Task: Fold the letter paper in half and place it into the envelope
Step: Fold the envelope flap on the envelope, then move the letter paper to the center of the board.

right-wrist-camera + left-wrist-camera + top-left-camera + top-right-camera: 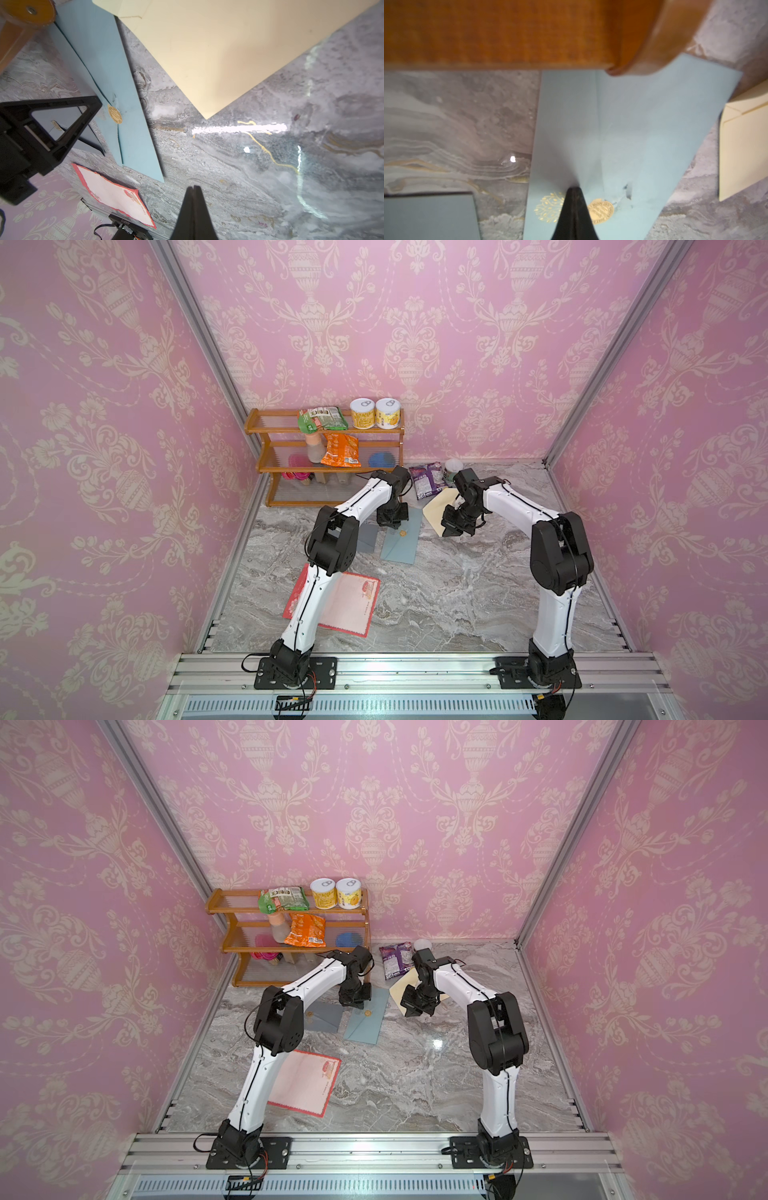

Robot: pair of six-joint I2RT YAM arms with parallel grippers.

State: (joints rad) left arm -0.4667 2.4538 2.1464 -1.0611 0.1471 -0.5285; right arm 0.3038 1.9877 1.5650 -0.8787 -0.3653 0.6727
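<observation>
Barely begun: the letter (353, 601) lies flat and unfolded, the left tool (574, 192), tips together, sits at the blue envelope (403, 547), and the right tool (194, 189) hangs closed, empty.

- A table (457, 593) holds everything.
- A shelf rack (266, 425) stands at the far left, against the back wall.
- Two cans (376, 413) stand side by side on the right end of its top shelf.
- The letter paper (349, 605) lies flat at the near left.
- Mid-table, the left envelope (368, 539) lies just beside the middle envelope (401, 547).
- The right envelope (434, 512) lies farther back.
- Behind it sit a snack packet (424, 481) and a cup (453, 467).
</observation>
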